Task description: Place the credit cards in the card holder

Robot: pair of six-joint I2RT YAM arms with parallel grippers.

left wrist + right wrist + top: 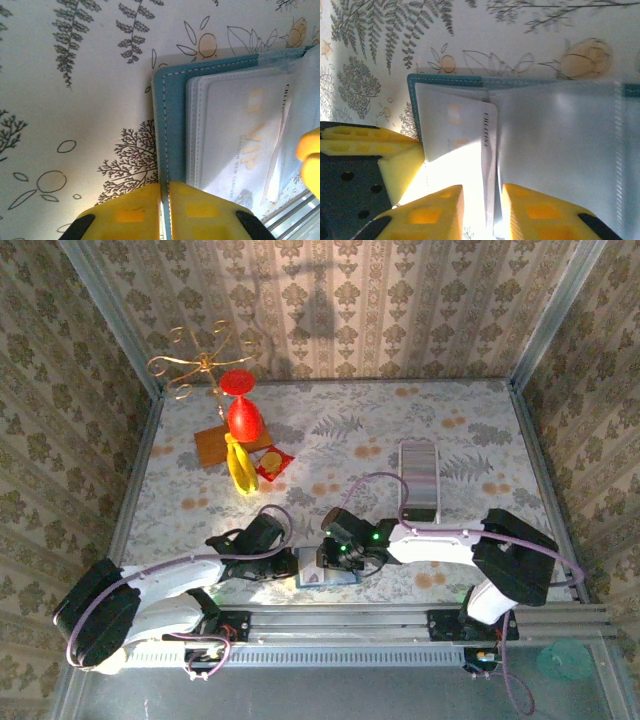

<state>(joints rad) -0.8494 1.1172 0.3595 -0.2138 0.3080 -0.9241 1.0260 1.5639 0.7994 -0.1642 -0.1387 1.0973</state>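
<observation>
Left wrist view is showing the left gripper (165,205) pinching the stitched, dark-teal edge of the card holder (172,125). The holder is lying open on the floral tablecloth (75,100) near the arms' bases, its clear plastic sleeves shining. The right gripper (482,200) is standing slightly parted, its yellow fingers straddling the thin edge of a glossy white card (452,125).

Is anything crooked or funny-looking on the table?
Yes. A white card lies crooked in the open card holder: its top edge slants against the holder's straight teal edge. The left gripper pinches the teal cover.
</observation>
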